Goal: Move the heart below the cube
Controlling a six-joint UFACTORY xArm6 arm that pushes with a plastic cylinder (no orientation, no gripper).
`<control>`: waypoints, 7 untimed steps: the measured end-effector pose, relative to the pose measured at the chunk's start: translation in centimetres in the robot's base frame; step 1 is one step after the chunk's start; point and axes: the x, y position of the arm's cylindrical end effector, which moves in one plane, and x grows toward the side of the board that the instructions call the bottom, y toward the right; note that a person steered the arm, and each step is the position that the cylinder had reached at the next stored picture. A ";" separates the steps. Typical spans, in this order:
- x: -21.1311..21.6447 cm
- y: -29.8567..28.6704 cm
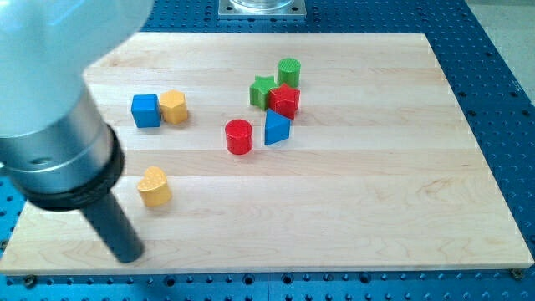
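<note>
My tip [129, 253] rests on the tabletop [376, 217] near the view's bottom left; this end effector is a bare rod, grasping nothing. No writing shows. The yellow heart [154, 186] lies just above-right of it, below the blue cube [145, 110].

Views: 1 camera only, nothing shared.
Position: raised, beside the arm, whose body blurs the upper left of the frame.
Facing: steeply down onto the counter [359, 209].
Distance: near; counter nearly fills the frame.
</note>
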 end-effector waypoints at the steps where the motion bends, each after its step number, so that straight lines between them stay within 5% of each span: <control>1: -2.8 1.8; 3: -10.3 -2.8; 6: -10.1 -2.1; 7: -13.3 -0.5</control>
